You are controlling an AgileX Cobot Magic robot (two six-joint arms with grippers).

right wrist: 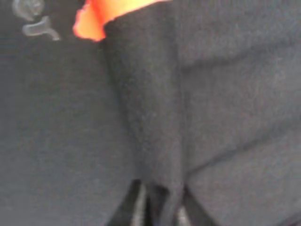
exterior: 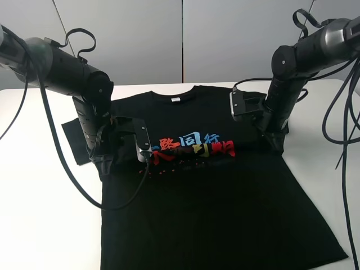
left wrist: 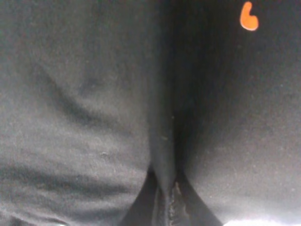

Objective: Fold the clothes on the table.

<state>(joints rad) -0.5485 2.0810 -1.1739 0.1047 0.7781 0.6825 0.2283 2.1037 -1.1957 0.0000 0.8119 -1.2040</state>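
We see the black T-shirt [exterior: 208, 208] lying flat and chest-up on the white table [exterior: 39, 225], its collar [exterior: 175, 93] toward the far edge and its hem at the near edge of the high view. The printed characters [exterior: 194, 147] in red, blue and yellow run across the chest between the two arms. On the left, the sleeve [exterior: 76, 138] spreads out onto the bare tabletop beside the arm. Both arms reach down onto the shirt at chest height, one on each side of the print. The left gripper [left wrist: 165, 200] has its jaws pressed together on a raised ridge of black cloth that runs away from the fingertips; a small red mark [left wrist: 249, 17] from the print shows off to one side of that ridge. The right gripper [right wrist: 160, 205] likewise has its jaws pinching a narrow fold of the shirt, which stands up between them, and a red-orange patch [right wrist: 108, 12] of print sits at the far end of the fold. In the high view both grippers' tips are black against black cloth, so we cannot make them out there.
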